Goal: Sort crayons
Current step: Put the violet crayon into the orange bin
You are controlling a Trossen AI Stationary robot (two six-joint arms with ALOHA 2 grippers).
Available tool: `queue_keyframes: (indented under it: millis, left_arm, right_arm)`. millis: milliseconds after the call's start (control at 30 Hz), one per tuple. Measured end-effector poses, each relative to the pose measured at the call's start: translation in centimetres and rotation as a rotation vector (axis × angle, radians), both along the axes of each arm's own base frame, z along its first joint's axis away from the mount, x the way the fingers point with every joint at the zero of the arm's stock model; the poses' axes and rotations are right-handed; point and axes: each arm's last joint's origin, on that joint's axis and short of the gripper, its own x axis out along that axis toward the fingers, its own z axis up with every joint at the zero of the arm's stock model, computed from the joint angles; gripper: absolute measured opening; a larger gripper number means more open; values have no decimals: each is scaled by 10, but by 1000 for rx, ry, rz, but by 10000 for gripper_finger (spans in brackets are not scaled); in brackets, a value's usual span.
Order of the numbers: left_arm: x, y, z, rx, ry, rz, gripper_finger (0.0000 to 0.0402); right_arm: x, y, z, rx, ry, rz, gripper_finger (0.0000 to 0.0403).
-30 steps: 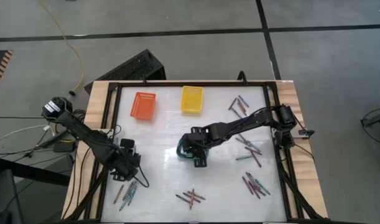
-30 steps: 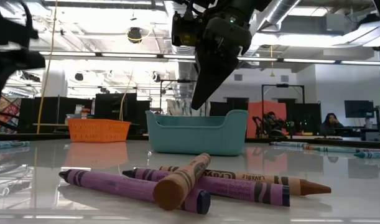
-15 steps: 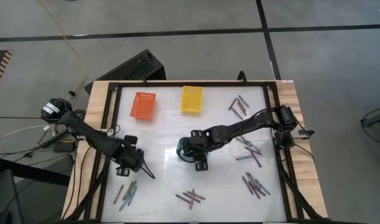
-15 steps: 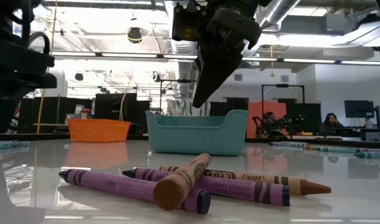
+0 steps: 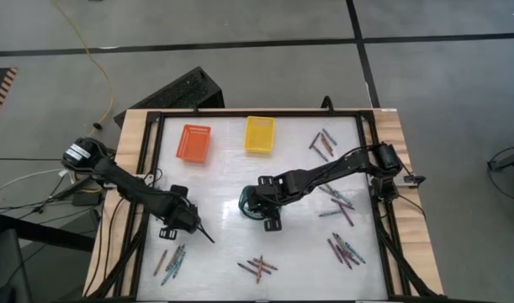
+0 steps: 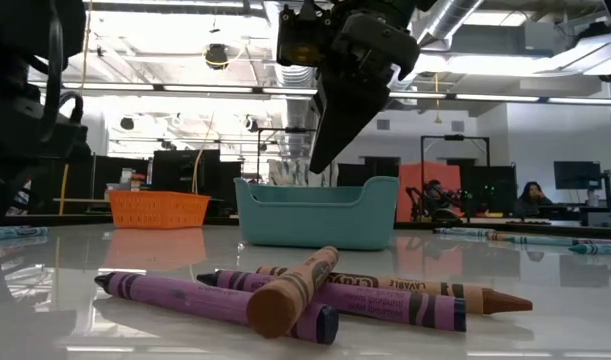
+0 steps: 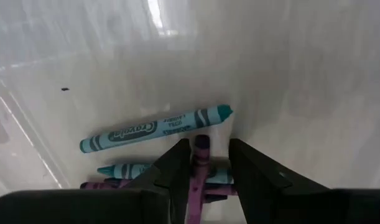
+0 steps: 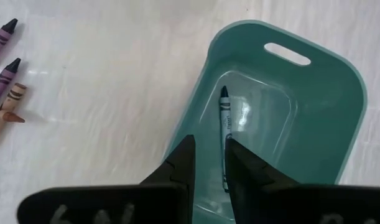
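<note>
Crayons lie in loose groups on the white table. One pile (image 5: 171,259) sits near the front left. My left gripper (image 7: 209,143) points down over another at the mid left, open, one finger on each side of a purple crayon (image 7: 201,158); a teal crayon (image 7: 155,128) lies just beyond. Whether a finger touches the purple crayon, I cannot tell. My right gripper (image 8: 208,142) hangs open over the teal basket (image 8: 339,124) at mid-table with nothing between its fingers. One dark teal crayon (image 8: 225,121) lies flat on that basket's floor.
An orange basket (image 5: 195,143) and a yellow basket (image 5: 259,135) stand at the far edge. More crayons lie at the front middle (image 5: 257,268), front right (image 5: 345,251), mid right (image 5: 336,202) and far right (image 5: 322,143). A black frame (image 5: 151,151) runs round the table.
My left gripper has come down and moved toward the table's right, closing in on the mid-left crayon pile. No crayon has shifted.
</note>
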Motion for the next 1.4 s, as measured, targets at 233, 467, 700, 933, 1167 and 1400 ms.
queue_keyframes:
  millis: [233,467,700,933,1167,1400]
  left_arm:
    - [2,-1,0,-11,-19,0,62]
    - [5,7,17,-39,-142,66,11]
    - [1,20,34,-107,-203,171,14]
    - [-4,33,49,-122,-284,262,13]
    - [-9,46,61,-69,-381,364,12]
    - [-11,49,71,-69,-475,373,12]
  right_arm:
    - [-1,2,0,-4,5,11,82]
    - [-1,2,0,-8,1,17,82]
    - [-1,3,0,-10,7,22,82]
    - [-1,-3,-8,-39,-3,-9,82]
    - [6,-39,-18,-32,-59,-120,82]
    - [5,-31,5,-40,-122,-76,82]
